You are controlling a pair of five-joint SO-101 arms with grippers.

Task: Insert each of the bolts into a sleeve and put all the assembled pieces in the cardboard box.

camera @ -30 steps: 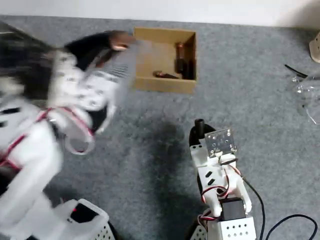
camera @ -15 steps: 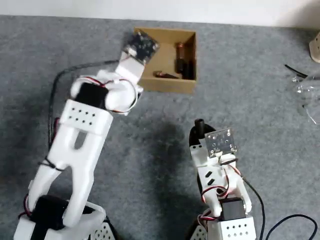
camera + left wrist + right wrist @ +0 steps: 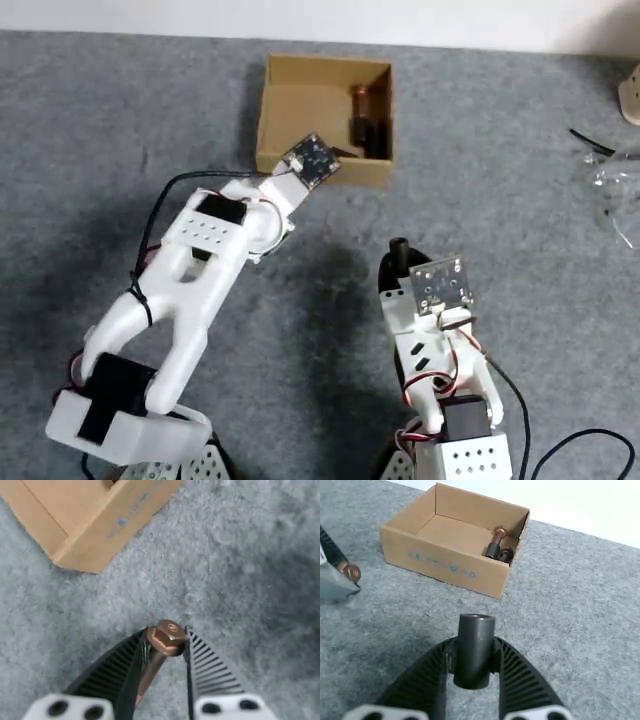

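Observation:
My left gripper (image 3: 166, 632) is shut on a copper bolt (image 3: 161, 647), its hex head up between the ribbed fingers, above the grey carpet just in front of the cardboard box (image 3: 90, 525). From above, the left arm's wrist board (image 3: 312, 160) sits at the box's near wall (image 3: 320, 168). My right gripper (image 3: 474, 647) is shut on an upright dark sleeve (image 3: 475, 650), nearer the front, and the sleeve (image 3: 399, 250) stands right of the left wrist. The right wrist view also catches the bolt's head (image 3: 353, 572). Assembled pieces (image 3: 365, 115) lie in the box's right side (image 3: 497, 545).
Grey carpet covers the table. Clear plastic and dark cables (image 3: 610, 170) lie at the far right, with a pale object (image 3: 632, 92) at the edge. A white wall strip runs behind the box. Open carpet lies between the two arms.
The left arm swung from a blur at the left, passed over the box's left corner, and now holds its wrist at the box's near wall, closer to the right arm. The right arm kept still.

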